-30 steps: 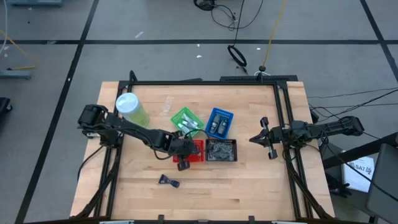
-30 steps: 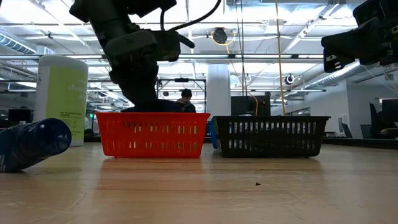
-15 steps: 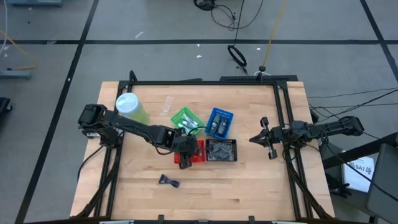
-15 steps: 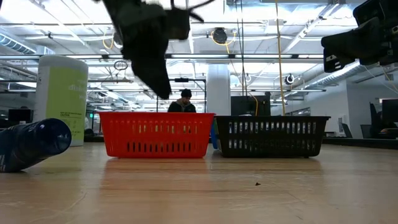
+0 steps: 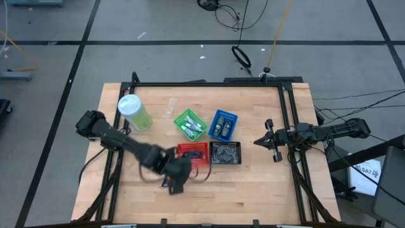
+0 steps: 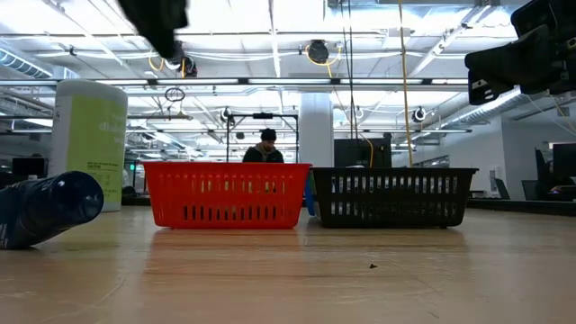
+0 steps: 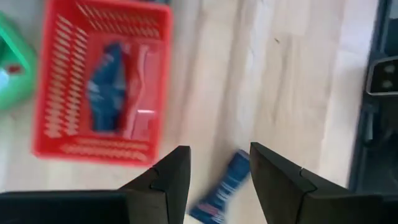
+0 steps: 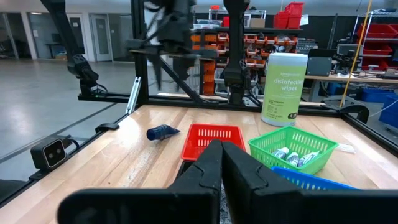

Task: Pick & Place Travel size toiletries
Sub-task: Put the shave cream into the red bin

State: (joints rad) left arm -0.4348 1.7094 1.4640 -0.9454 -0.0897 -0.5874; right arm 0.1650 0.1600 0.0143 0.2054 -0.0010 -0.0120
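My left gripper [image 5: 175, 182] hangs open above a dark blue toiletry piece [image 7: 222, 186] that lies flat on the table near the front edge, also seen in the low view [image 6: 45, 209]. Its fingers stand on either side of the piece and above it, touching nothing. Another dark blue piece [image 7: 106, 87] lies in the red basket [image 5: 193, 151]. Whitish tubes [image 5: 190, 128] lie in the green basket [image 5: 182, 119]. Dark items fill the blue basket [image 5: 223, 125] and the black basket [image 5: 225, 153]. My right gripper [image 5: 258, 142] waits shut at the table's right side.
A large green container with a white lid [image 5: 134, 113] stands at the table's far left. The four baskets sit together in the middle. Bare wood lies along the near edge and to the right of the black basket.
My left gripper has risen out of the red basket and swung toward the table's near edge, ending above the dark blue piece on the table. A dark blue piece now lies in the red basket.
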